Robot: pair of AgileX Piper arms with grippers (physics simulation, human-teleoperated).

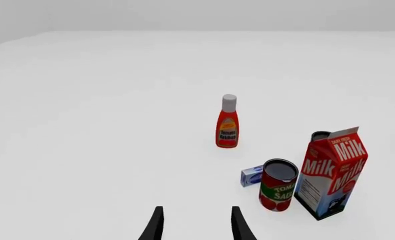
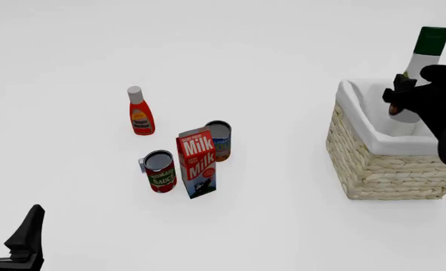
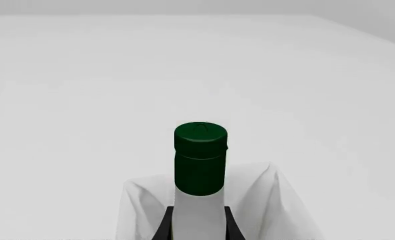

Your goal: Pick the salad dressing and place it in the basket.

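My right gripper (image 2: 405,97) is shut on the salad dressing (image 2: 420,62), a whitish bottle with a dark green cap, and holds it upright over the basket (image 2: 381,166), its lower body inside the white lining. In the right wrist view the green cap (image 3: 199,157) rises between my fingers (image 3: 163,226), with the white lining (image 3: 141,210) behind. My left gripper (image 2: 8,240) is open and empty at the near left edge; its fingertips (image 1: 156,220) show in the left wrist view.
A red bottle with white cap (image 2: 139,111), a tomato sauce can (image 2: 160,171), a milk carton (image 2: 196,162), another can (image 2: 219,140) and a small blue-white box (image 1: 251,175) stand grouped left of the basket.
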